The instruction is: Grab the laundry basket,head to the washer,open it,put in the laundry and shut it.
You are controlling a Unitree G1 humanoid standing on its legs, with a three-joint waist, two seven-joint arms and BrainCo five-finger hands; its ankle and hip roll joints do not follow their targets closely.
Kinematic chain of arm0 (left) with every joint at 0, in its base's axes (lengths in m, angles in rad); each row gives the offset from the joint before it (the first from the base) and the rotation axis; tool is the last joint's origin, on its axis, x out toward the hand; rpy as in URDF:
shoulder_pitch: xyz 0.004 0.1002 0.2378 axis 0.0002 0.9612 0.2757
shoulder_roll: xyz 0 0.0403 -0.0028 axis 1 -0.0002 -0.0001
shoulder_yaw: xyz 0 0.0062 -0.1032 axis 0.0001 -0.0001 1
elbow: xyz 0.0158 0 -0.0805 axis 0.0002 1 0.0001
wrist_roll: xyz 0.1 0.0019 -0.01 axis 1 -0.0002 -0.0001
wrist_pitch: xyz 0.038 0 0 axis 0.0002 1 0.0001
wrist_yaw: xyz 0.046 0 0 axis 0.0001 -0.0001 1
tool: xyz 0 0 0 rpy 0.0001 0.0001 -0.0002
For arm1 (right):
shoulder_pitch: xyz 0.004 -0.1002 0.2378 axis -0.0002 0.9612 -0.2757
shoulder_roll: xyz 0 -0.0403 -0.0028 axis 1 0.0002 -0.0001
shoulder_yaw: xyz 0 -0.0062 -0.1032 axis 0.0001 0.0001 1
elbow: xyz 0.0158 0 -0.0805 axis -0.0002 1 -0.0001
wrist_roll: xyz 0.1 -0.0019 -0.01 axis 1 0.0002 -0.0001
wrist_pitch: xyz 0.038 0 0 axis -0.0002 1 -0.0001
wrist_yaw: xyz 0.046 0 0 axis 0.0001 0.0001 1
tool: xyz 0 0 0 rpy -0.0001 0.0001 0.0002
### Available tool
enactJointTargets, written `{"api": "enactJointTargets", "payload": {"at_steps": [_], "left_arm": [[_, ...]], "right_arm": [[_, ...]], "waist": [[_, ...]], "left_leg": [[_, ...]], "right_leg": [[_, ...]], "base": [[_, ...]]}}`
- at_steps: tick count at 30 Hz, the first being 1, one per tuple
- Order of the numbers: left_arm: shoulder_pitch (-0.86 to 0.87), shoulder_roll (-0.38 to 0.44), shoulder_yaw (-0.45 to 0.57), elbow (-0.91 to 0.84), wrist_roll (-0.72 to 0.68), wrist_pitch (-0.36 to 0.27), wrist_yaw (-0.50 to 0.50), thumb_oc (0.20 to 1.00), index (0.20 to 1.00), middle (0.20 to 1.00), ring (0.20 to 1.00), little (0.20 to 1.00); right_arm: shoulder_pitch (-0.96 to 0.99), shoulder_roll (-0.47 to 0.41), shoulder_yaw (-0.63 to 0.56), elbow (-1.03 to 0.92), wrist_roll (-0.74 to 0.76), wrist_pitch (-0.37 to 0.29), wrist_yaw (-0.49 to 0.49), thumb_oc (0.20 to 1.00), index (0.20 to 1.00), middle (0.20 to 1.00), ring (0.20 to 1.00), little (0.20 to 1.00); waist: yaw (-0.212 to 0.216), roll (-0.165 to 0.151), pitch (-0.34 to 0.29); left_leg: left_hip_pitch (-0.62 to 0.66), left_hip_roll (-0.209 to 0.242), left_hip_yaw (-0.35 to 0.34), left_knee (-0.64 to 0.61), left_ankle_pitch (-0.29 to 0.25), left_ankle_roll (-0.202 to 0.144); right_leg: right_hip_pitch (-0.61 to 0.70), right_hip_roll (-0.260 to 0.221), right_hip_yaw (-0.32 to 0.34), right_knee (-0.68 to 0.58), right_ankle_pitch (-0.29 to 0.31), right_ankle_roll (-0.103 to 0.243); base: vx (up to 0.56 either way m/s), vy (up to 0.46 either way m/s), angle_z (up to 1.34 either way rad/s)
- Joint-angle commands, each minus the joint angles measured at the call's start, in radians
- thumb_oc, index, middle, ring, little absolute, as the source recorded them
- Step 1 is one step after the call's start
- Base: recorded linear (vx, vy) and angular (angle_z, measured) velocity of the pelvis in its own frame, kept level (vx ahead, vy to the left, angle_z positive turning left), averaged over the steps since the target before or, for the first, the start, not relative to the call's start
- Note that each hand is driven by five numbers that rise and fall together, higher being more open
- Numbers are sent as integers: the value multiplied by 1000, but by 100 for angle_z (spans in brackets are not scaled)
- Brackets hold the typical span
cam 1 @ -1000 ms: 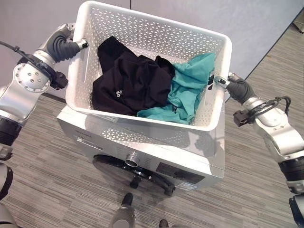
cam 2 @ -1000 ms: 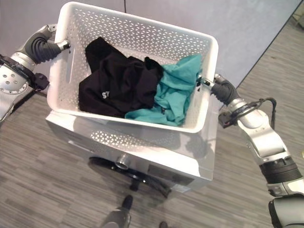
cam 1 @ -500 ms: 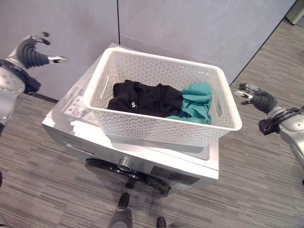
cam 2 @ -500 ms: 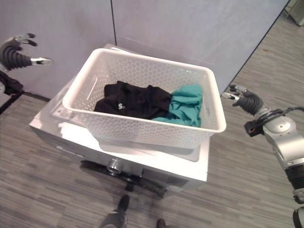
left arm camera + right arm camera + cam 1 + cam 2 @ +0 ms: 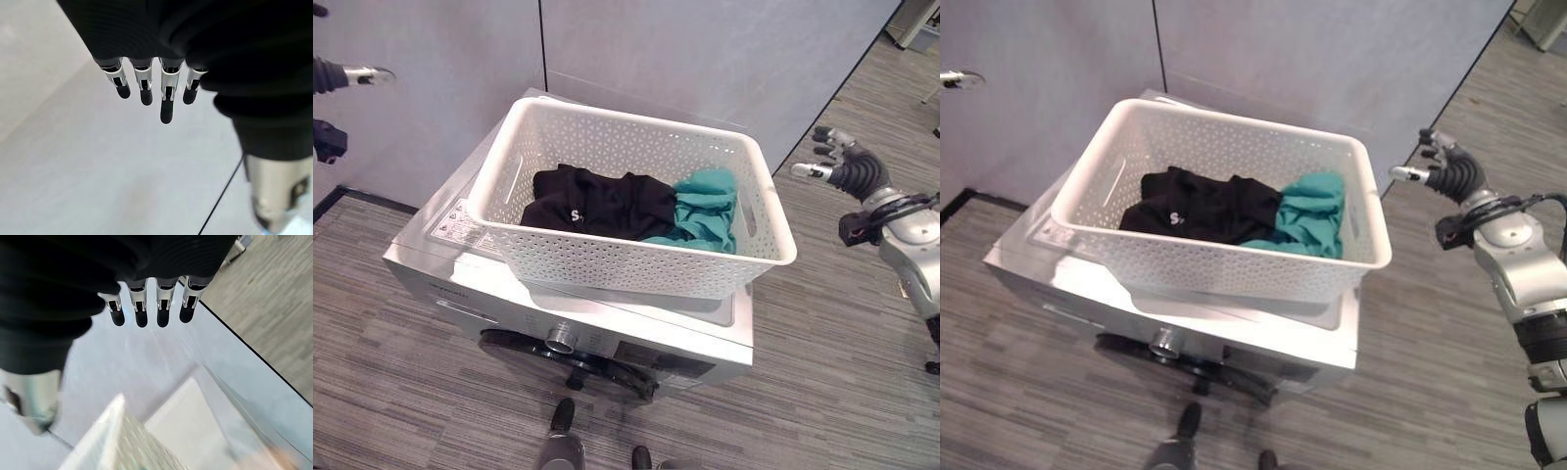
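Now the basket [image 5: 626,259] sits on top of the washer [image 5: 509,304], so the next job looks like opening the round door [image 5: 568,357] on the near front of the washer. To do that well, one hand should go down low, under the near edge of the top, and find the edge of the door. It should pull slowly. A hard pull could shake the washer, and the basket only rests on the top, so it could slip. It would help to keep the arm away from the basket wall on the way down.

Nearest is the door, low on the front and shut. Above it is the flat grey top of the washer. The white basket rests on that top. Inside it lie the black clothes [image 5: 602,204] on the left and the green clothes [image 5: 705,211] on the right, touching each other.

Farther back and out to the sides are the two hands, both up in the air and well away from the basket. The right hand [image 5: 837,166] is off to the right of the basket, with its fingers loose and spread, holding nothing. The left hand [image 5: 151,83] is far out to the left, by the grey wall [image 5: 705,59]. Its fingers are straight and it holds nothing too.
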Motion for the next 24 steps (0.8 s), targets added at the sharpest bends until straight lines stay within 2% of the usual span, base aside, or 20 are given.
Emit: {"api": "enactJointTargets", "payload": {"at_steps": [1, 3, 5, 6, 7, 8, 9, 11, 12, 14, 16, 17, 18, 19, 21, 24], "left_arm": [[217, -38, 233, -85, 58, -56, 98, 1000, 1000, 1000, 1000, 1000], [374, -58, 380, -126, 84, -59, 110, 1000, 1000, 1000, 1000, 1000], [628, -107, 599, -178, 103, -58, 117, 1000, 1000, 1000, 1000, 1000], [787, -174, 727, -191, 134, -56, 130, 1000, 1000, 1000, 1000, 1000], [802, -177, 738, -200, 134, -55, 128, 1000, 1000, 1000, 1000, 1000], [864, -215, 789, -192, 151, -57, 141, 1000, 1000, 1000, 1000, 1000], [1002, -312, 894, -157, 173, -52, 178, 1000, 1000, 1000, 1000, 1000], [1043, -344, 921, -134, 181, -50, 190, 1000, 1000, 1000, 1000, 1000], [1119, -413, 959, -25, 173, -39, 220, 1000, 1000, 1000, 1000, 1000], [1155, -436, 973, 38, 175, -26, 238, 1000, 1000, 1000, 1000, 1000], [1221, -504, 957, 134, 210, -4, 245, 1000, 1000, 1000, 1000, 1000], [1243, -568, 912, 171, 205, -5, 222, 1000, 1000, 1000, 1000, 1000], [1243, -568, 911, 172, 205, -5, 222, 1000, 1000, 1000, 1000, 1000], [1214, -729, 732, 369, 89, -47, 125, 1000, 1000, 1000, 1000, 1000], [1110, -825, 618, 473, -110, -111, 64, 1000, 1000, 1000, 1000, 1000], [981, -918, 465, 641, -242, -135, 69, 1000, 1000, 1000, 1000, 1000]], "right_arm": [[51, -27, -162, -24, -59, -89, -92, 1000, 1000, 1000, 1000, 1000], [119, -14, -239, -40, -100, -98, -97, 1000, 1000, 1000, 1000, 1000], [234, 8, -336, -69, -158, -97, -102, 1000, 1000, 1000, 1000, 1000], [336, 51, -414, -78, -201, -98, -108, 1000, 1000, 1000, 1000, 1000], [342, 56, -415, -85, -203, -96, -106, 1000, 1000, 1000, 1000, 1000], [395, 75, -455, -93, -231, -97, -110, 1000, 1000, 1000, 1000, 1000], [512, 131, -540, -128, -294, -100, -115, 1000, 1000, 1000, 1000, 1000], [550, 162, -558, -138, -312, -102, -118, 1000, 1000, 1000, 1000, 1000], [621, 214, -584, -125, -339, -113, -119, 1000, 1000, 1000, 1000, 1000], [665, 239, -591, -131, -370, -116, -119, 1000, 1000, 1000, 1000, 1000], [770, 304, -610, -139, -414, -135, -111, 1000, 1000, 1000, 1000, 1000], [817, 347, -602, -106, -443, -141, -122, 1000, 1000, 1000, 1000, 1000], [817, 347, -602, -107, -443, -141, -122, 1000, 1000, 1000, 1000, 1000], [885, 449, -528, 3, -442, -153, -117, 1000, 1000, 1000, 1000, 1000], [881, 509, -428, 137, -476, -174, -133, 1000, 1000, 1000, 1000, 1000], [825, 609, -313, 306, -371, -218, -153, 1000, 1000, 1000, 1000, 1000]], "waist": [[47, 67, -88], [55, 73, -91], [59, 84, -101], [64, 91, -99], [61, 91, -103], [64, 93, -98], [67, 97, -96], [69, 98, -99], [78, 97, -92], [80, 97, -91], [82, 95, -85], [84, 95, -80], [84, 95, -81], [83, 94, -61], [79, 86, -47], [67, 71, -31]], "left_leg": [[177, 121, -10, -49, -167, 1], [177, 120, -13, -48, -169, 2], [180, 121, -13, -47, -176, 4], [173, 121, -18, -40, -173, 3], [176, 122, -17, -40, -178, 3], [171, 121, -19, -37, -174, 3], [163, 119, -23, -27, -177, 3], [165, 121, -25, -23, -185, 4], [159, 119, -29, -18, -185, 3], [158, 119, -32, -15, -188, 2], [153, 118, -36, -11, -188, 3], [149, 117, -37, -7, -188, 3], [148, 117, -38, -7, -188, 3], [136, 116, -41, 3, -190, 2], [117, 111, -57, 10, -185, 0], [96, 105, -74, 12, -166, -4]], "right_leg": [[-92, -77, 5, -24, 39, 49], [-88, -77, 8, -31, 40, 46], [-81, -75, 7, -40, 36, 44], [-81, -77, 8, -41, 39, 41], [-78, -76, 7, -42, 35, 41], [-81, -78, 9, -42, 39, 41], [-82, -79, 9, -44, 39, 39], [-78, -78, 8, -44, 32, 37], [-79, -81, 6, -44, 31, 35], [-78, -82, 4, -44, 31, 35], [-80, -83, 0, -44, 29, 34], [-80, -84, -3, -44, 30, 33], [-81, -84, -3, -44, 29, 33], [-80, -85, -17, -44, 25, 30], [-83, -87, -28, -44, 21, 30], [-87, -86, -35, -44, 23, 26]], "base": [[17, -27, -5], [14, -23, -11], [30, -40, -11], [29, -34, -13], [-18, -26, -8], [-4, -30, 11], [-4, -29, 9], [15, -33, -2], [-9, -32, -4], [0, 0, 0], [-16, -10, -1], [0, 0, 0], [-83, -30, 3], [-67, -35, 14], [-88, -51, 23], [-79, -64, 43]]}}
